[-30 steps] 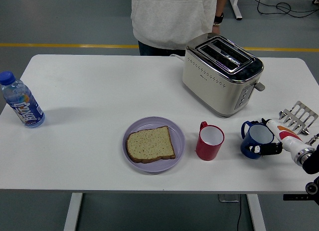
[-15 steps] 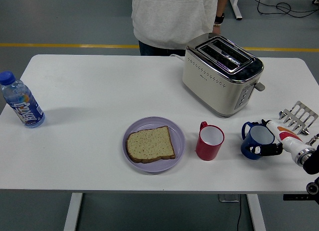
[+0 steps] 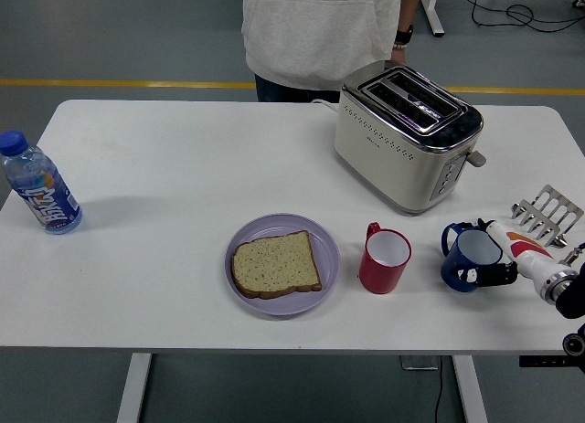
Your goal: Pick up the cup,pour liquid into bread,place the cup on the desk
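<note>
A blue cup (image 3: 469,256) stands on the white table (image 3: 183,167) at the right. My right hand (image 3: 498,259) is wrapped around it from the right, thumb behind the rim and fingers curled on its near side. A red cup (image 3: 384,259) stands upright to its left. A slice of bread (image 3: 275,264) lies on a purple plate (image 3: 282,264) left of the red cup. My left arm is out of view.
A cream toaster (image 3: 407,135) stands behind the cups. A metal rack (image 3: 547,211) lies at the right edge. A blue-capped water bottle (image 3: 38,186) stands at the far left. A person (image 3: 320,30) in a light sweatshirt stands at the far side.
The right hand has shifted very slightly on the blue cup; the cup stays on the table. Nothing else has moved.
</note>
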